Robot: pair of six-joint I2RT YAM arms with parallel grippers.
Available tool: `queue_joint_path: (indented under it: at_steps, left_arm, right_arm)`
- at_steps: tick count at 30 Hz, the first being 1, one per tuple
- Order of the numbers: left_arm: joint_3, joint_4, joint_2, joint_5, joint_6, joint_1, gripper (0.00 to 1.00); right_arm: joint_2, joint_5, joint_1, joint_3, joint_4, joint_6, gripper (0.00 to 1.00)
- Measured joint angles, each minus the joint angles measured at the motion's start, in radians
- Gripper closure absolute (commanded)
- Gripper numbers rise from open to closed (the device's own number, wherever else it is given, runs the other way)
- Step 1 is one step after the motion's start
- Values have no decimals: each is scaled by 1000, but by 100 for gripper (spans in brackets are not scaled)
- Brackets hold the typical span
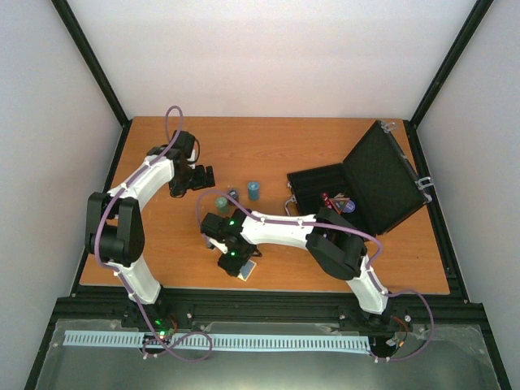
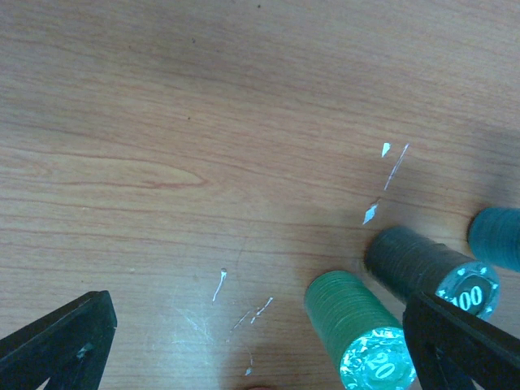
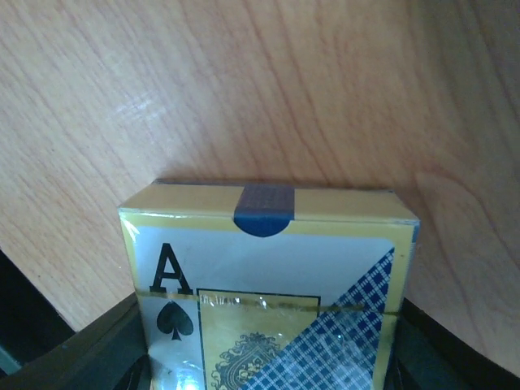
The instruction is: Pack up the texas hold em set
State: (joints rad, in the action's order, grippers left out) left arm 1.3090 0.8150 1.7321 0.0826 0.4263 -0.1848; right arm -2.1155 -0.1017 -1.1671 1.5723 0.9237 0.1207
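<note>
Left tool (image 1: pixel 192 180) sits well left of the case (image 1: pixel 388 172), jaws spread wide with nothing in them. It hangs just beside the three chip stacks (image 1: pixel 234 195) (green, dark, blue), which stand upright on the worktop (image 1: pixel 284 146) between that tool and the case.

Next over, and nearer the arm bases than the case, is the card deck (image 3: pixel 268 276). The right tool (image 1: pixel 240 262) is straddling it, with a finger tight up against each long side, so the deck's long axis runs in line with the tool and the jaws cross its narrow width. I honestly can't tell if it's properly clamped or just about touching.

The case is at the far right, lid open and leaning away to the right, with red dice (image 1: pixel 326 197) and a purple disc (image 1: pixel 349 205) already inside.

So the thing that matters is that the case is to the right of the deck and further back. My guess is the right arm carries the deck that way, since it's the nearer one, and the left arm is better placed for the chips.
</note>
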Motion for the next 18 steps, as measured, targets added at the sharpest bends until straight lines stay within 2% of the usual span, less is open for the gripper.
queue_joint_path:
  at_steps: [9, 18]
  left_arm:
    - [-24, -8, -18, 1, 1, 0, 0]
    - [-24, -11, -23, 12, 6, 0, 0]
  right_arm:
    - [92, 160, 45, -40, 62, 45, 65]
    - [337, 304, 346, -54, 126, 65, 66]
